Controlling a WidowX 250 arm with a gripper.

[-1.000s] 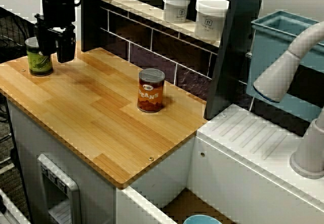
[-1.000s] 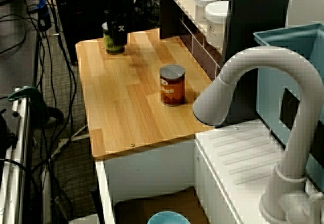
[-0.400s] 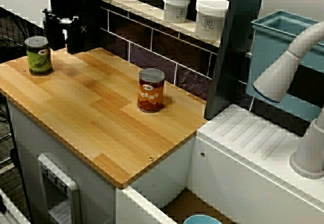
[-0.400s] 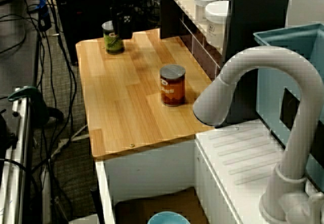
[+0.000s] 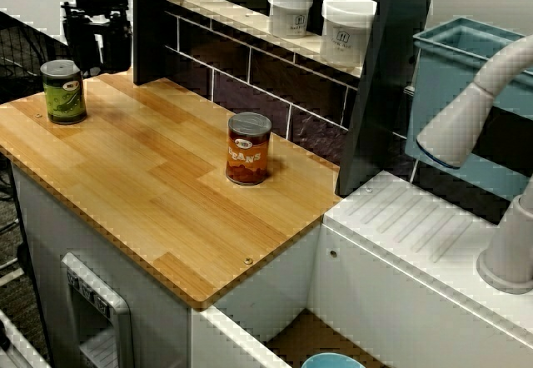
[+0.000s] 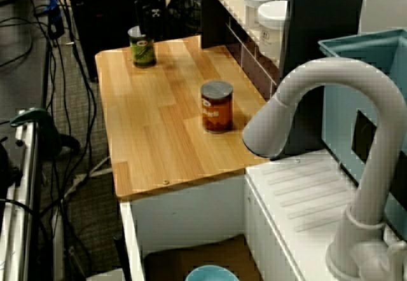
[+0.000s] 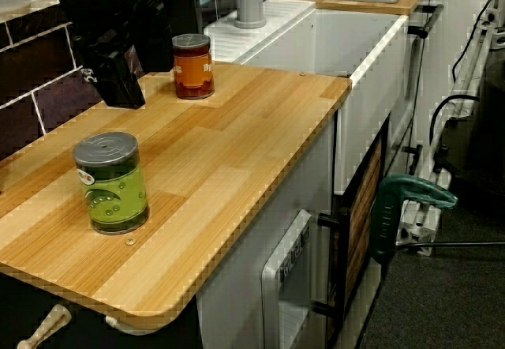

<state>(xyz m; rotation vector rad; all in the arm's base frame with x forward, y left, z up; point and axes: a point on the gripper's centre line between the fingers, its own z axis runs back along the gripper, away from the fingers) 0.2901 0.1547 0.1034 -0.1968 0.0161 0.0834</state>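
Hover phase, looks like: hanging the gripper (image 5: 100, 58) over the worktop (image 5: 150, 185), jaws spread and empty, near the green can (image 5: 64, 93) at the left corner, beans can (image 5: 248, 148) well apart.

- The green can (image 5: 64, 92) is a small round tin with a green paper label wrapped all the way around it.
- Its top is a flat grey metal lid with rings in it, and the lid is shut.
- The label has a little white and red badge near the top and pale round shapes lower down.
- The can stands straight up on its flat bottom on the wooden counter (image 5: 150, 176).
- In the view facing the tiled wall, it is close to the short edge at the counter's left end, nearer the front edge than the wall side.
- Bare wood shows all around it.
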